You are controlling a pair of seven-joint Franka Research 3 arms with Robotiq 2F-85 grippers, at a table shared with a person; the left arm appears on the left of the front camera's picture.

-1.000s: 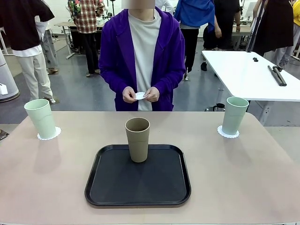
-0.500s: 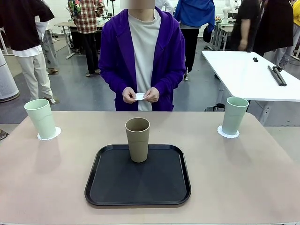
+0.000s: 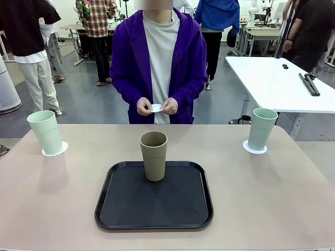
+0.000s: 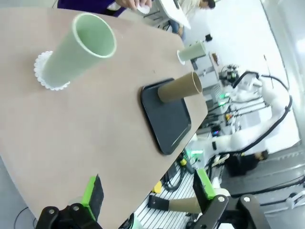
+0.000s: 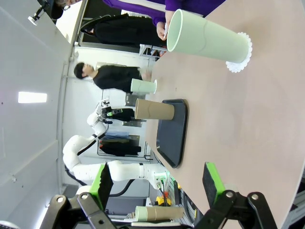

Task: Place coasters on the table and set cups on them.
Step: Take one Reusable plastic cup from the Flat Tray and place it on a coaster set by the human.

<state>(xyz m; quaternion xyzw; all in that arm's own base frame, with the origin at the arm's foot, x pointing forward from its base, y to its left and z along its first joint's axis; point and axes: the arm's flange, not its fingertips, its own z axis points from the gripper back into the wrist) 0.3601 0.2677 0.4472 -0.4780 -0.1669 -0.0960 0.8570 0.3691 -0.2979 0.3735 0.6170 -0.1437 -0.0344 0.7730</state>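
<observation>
Nothing on the bench [image 3: 272, 198] has moved; only bystanders [image 3: 309, 31] far behind shifted. Tan cup [image 3: 153, 155], likely light, stiff and smooth, stands on the black tray [image 3: 154, 222]: grip mid-wall. Person's hands [image 3: 144, 106] hold the thin last coaster [image 3: 156, 107]. Left fingers [image 4: 91, 193] and right fingers [image 5: 212, 183] gape, empty.

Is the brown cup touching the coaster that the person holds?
Apart. Front view: the coaster sits in the person's hands, the brown cup on the tray, with table between.

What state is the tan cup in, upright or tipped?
Upright: the tan cup stands mouth-up inside the black tray, base flat on it.
</observation>
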